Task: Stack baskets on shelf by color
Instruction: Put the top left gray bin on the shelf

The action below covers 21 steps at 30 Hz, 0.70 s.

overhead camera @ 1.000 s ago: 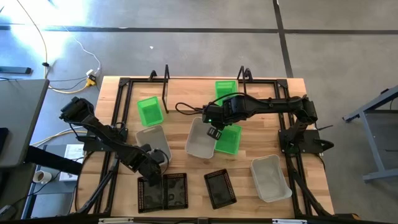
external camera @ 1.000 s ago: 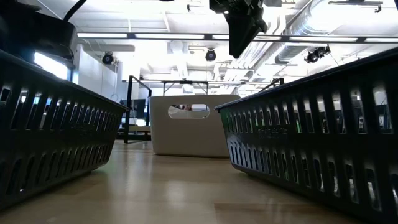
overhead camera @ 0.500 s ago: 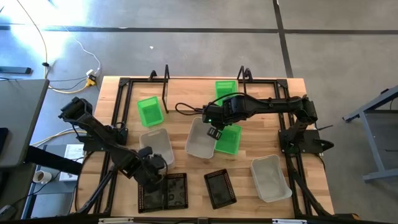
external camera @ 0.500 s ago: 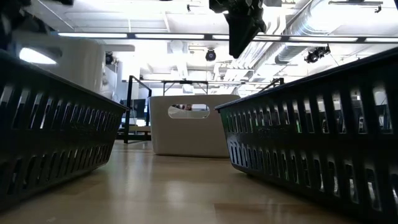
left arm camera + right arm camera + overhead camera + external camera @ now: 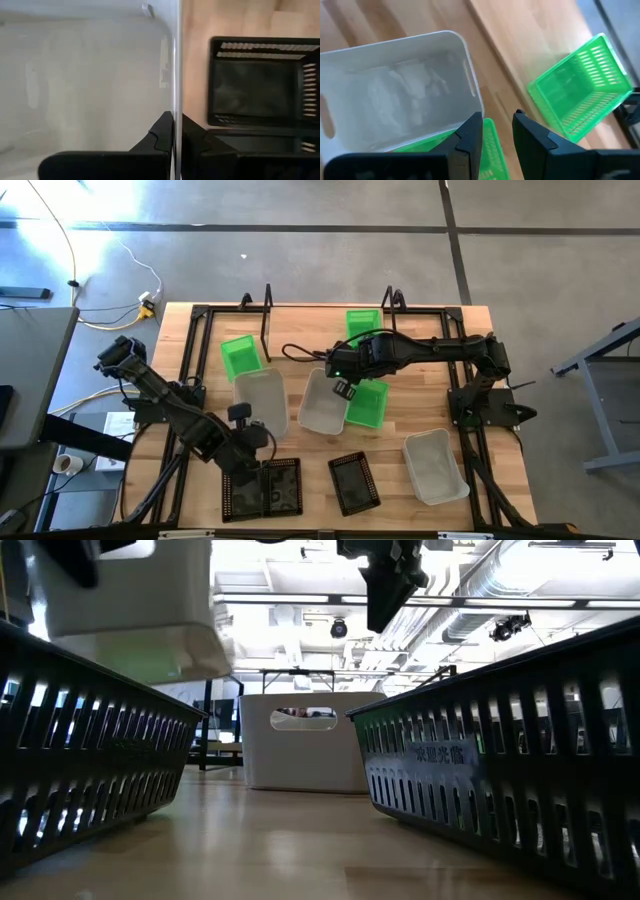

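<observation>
My left gripper (image 5: 246,430) is shut on a whitish basket (image 5: 262,400), which floats high at the left of the low view (image 5: 130,620). My right gripper (image 5: 343,387) hangs open above the table, over the rim of a green basket (image 5: 369,404) that lies against a second whitish basket (image 5: 321,404). In the right wrist view that green rim (image 5: 489,136) shows between the open fingers, untouched. Two more green baskets lie near the far edge (image 5: 240,357) (image 5: 362,323). The shelf's black uprights (image 5: 267,320) stand there too. My left gripper pinches a side wall of the whitish basket at its rim (image 5: 174,107), one finger (image 5: 161,134) inside the basket and the other (image 5: 196,140) outside. The basket is lifted clear of the table, open side up.
Two black baskets (image 5: 262,487) sit side by side at the near edge below the left gripper, a third (image 5: 354,482) lies to their right, and a third whitish basket (image 5: 435,466) lies near the right. In the low view black walls (image 5: 80,770) (image 5: 500,760) flank a bare wood strip.
The left gripper has risen and carried the whitish basket off the table, shifting it slightly toward the far and right side. In the low view the basket has come up into sight at the upper left. The right arm has kept still.
</observation>
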Tool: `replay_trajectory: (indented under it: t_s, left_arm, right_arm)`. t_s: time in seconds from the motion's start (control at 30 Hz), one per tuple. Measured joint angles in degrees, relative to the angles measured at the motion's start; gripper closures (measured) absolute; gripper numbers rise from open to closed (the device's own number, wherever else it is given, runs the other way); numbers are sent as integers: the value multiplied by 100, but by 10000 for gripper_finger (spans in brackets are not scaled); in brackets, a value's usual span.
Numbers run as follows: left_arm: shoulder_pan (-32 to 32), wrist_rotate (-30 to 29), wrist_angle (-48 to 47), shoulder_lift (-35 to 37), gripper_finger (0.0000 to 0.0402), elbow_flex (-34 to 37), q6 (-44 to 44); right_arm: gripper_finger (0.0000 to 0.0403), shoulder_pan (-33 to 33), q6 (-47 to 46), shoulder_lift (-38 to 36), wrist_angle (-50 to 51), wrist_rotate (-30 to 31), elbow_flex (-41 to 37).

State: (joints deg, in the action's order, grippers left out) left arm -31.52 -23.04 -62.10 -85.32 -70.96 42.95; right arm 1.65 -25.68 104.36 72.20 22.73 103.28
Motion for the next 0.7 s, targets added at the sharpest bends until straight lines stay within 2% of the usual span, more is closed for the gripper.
replay_trajectory:
  t_s: [0.17,0.37,0.7]
  left_arm:
    - [444,-107,-234,25,401,-175,-901]
    - [1221,-130,-179,250,401,-182,-2135]
    - [2859,141,155,681,401,-182,-4115]
  right_arm:
    - [308,0,-154,2,220,499,192]
    - [308,-82,-548,2,952,988,749]
    - [308,-280,-683,2,1215,847,1075]
